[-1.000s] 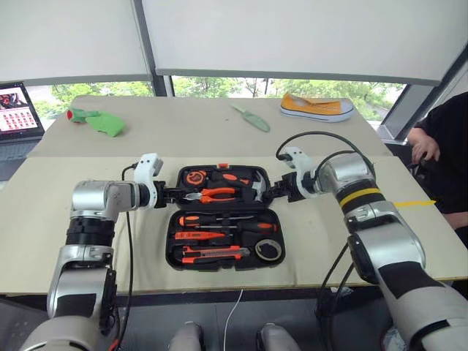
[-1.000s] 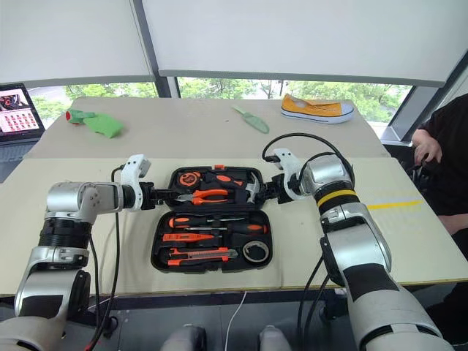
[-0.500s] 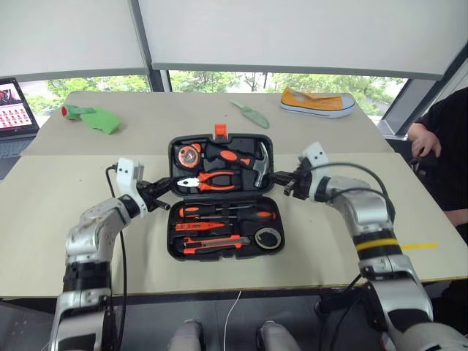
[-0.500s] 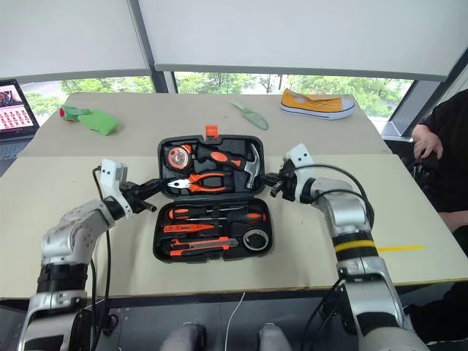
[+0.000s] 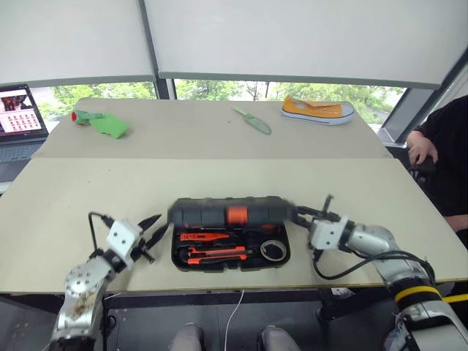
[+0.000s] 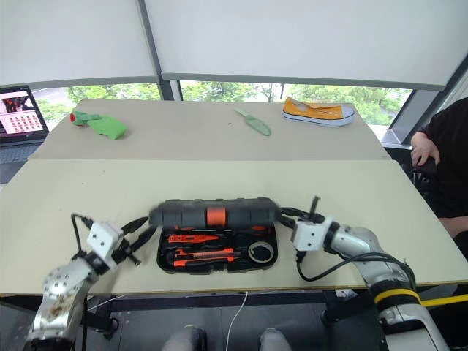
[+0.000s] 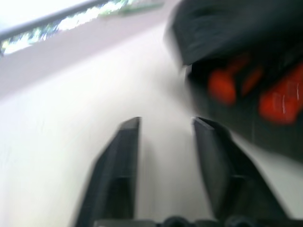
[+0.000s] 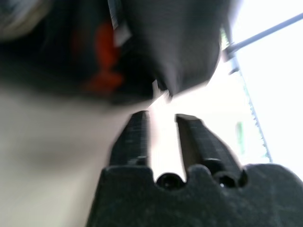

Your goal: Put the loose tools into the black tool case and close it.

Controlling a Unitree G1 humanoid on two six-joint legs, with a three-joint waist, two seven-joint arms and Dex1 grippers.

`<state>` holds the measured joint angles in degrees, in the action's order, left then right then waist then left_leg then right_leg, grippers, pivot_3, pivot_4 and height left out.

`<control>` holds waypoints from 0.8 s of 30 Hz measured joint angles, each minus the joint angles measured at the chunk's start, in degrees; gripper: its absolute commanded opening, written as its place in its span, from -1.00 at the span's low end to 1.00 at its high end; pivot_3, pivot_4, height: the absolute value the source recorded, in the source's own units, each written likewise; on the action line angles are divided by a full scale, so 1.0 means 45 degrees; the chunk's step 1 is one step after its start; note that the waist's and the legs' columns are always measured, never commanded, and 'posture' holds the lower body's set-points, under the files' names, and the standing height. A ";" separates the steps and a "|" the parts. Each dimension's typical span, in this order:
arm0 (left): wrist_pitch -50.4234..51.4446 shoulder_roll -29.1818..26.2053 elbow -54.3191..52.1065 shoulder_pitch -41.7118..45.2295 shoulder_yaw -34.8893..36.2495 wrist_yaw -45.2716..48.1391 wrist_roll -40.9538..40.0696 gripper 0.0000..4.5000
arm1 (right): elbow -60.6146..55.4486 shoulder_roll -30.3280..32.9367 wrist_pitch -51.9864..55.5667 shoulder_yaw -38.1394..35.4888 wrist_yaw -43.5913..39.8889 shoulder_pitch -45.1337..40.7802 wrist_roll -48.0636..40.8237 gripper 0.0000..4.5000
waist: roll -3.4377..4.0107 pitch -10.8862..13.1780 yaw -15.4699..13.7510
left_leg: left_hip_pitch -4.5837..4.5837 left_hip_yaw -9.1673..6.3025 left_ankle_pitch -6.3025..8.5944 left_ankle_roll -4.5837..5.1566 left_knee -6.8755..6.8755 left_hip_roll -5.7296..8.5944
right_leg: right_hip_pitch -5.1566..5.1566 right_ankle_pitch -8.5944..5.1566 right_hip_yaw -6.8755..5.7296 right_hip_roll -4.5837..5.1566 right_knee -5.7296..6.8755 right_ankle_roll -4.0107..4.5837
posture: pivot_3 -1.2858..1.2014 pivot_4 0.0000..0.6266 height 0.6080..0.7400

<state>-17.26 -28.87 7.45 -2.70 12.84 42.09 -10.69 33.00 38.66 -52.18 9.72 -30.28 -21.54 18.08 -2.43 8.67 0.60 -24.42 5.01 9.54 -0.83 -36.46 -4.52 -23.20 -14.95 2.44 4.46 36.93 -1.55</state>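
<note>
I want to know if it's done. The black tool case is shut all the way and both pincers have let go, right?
Not quite. The black tool case is only partly shut: the left eye view shows tools under its raised lid. Left pincer and right pincer are indeed open, holding nothing.

Both arms are held low and level; the left gripper (image 5: 151, 235) and right gripper (image 5: 306, 214) are parted, empty.

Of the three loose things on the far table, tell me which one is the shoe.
The yellow shoe with the white sole, far right by the window. The other two are green: the crumpled green cloth far left and the slim green trowel between them.
</note>
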 measured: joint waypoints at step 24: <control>0.3599 -0.1677 0.6730 0.8215 -0.3566 0.4412 0.0529 -0.98 | -1.0849 0.1889 1.4405 0.1055 -0.5753 0.3430 -0.8383 -1.00 | -0.0034 -0.0003 0.0058 | -0.0072 -0.0025 -0.0008 0.0018 0.0024 -0.0026 | -0.0087 0.0022 -0.0013 -0.0061 0.0018 -0.0058 | 0.03 -0.52 1.00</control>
<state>-1.07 -36.42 37.73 34.27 -3.21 61.95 -8.31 -15.82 47.16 12.64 14.47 -56.17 -6.10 -19.65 -2.58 8.65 0.86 -24.75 4.90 9.50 -0.75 -36.35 -4.64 -23.59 -14.85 2.38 4.19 37.01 -1.81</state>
